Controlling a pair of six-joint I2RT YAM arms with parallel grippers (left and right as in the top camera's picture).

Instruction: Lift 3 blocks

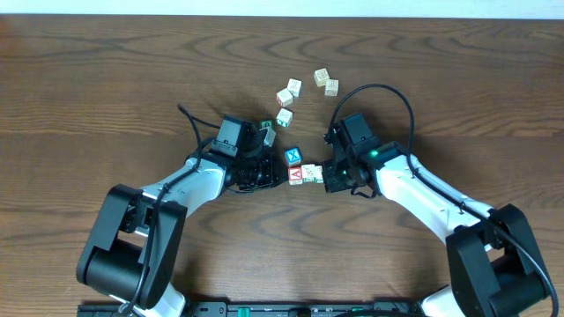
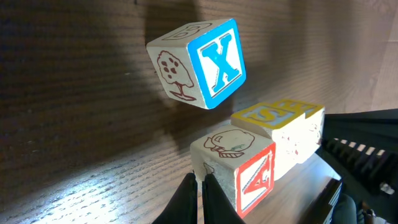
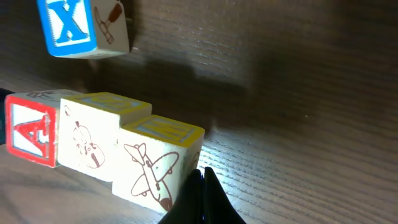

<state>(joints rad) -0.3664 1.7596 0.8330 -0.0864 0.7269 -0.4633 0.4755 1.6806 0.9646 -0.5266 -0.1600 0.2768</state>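
Left gripper [image 2: 199, 186] and right gripper [image 3: 201, 185], both closed, bracket the blocks [image 3: 93, 140], blue X cube [image 2: 219, 62] beside them.

Row of blocks at the left gripper's tips

The left gripper [image 2: 200, 198], fingers pressed together, meets the near lower edge of the red "A" block [image 2: 249, 177]. A yellow-topped cream block [image 2: 283, 140] touches that block's far side. The blue "X" cube [image 2: 202, 62] sits tilted, apart and beyond it, on the wooden table [image 2: 74, 124].
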